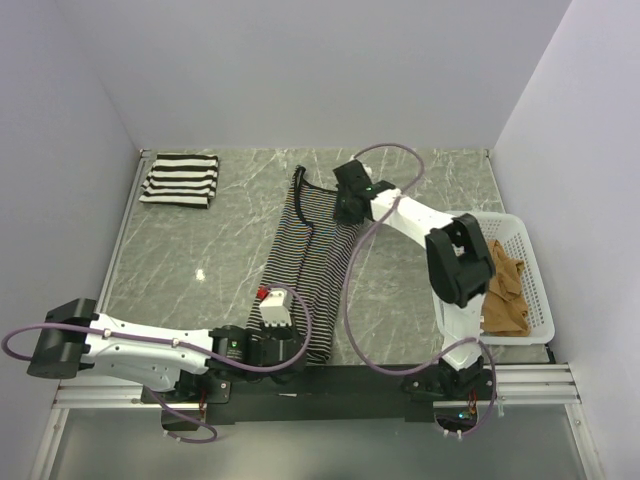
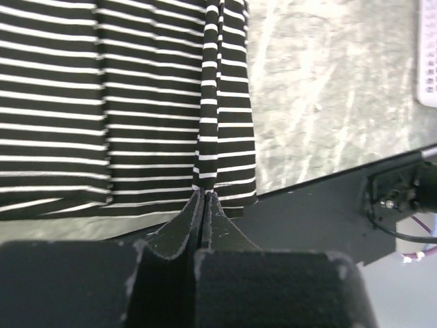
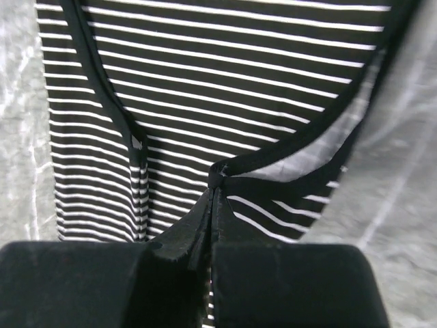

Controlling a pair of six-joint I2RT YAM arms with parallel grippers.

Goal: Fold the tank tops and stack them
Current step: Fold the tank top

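**Q:** State the garment positions, left to right.

**A:** The wide-striped tank top [image 1: 180, 180] lies folded into a compact rectangle at the far left corner of the grey marbled tabletop [image 1: 220, 270]. Its bands are broad, black and white. The thin-striped tank top [image 1: 310, 260] occupies the centre. It is laid out as a long, narrow strip from the near edge toward the far side, leaning slightly right. The tan tank top [image 1: 505, 290] sits crumpled inside the white lattice basket [image 1: 535, 260] at the right edge.

**Q:** Describe the centre garment.

**A:** Black fabric with fine white stripes running across its width. Solid dark trim borders the neckline and armholes at the far end. In the right wrist view, marble is visible through one armhole opening. In the left wrist view, a raised lengthwise ridge of fabric runs back from the hem.

**Q:** Condition of the left hand?

**A:** The left hand [image 2: 203, 197] is clenched on the near hem of the thin-striped tank top, fingers pressed together at the foot of that ridge.

**Q:** And the right hand?

**A:** The right hand [image 3: 213, 183] is clenched on the dark trim at the far end, where two bound edges meet.
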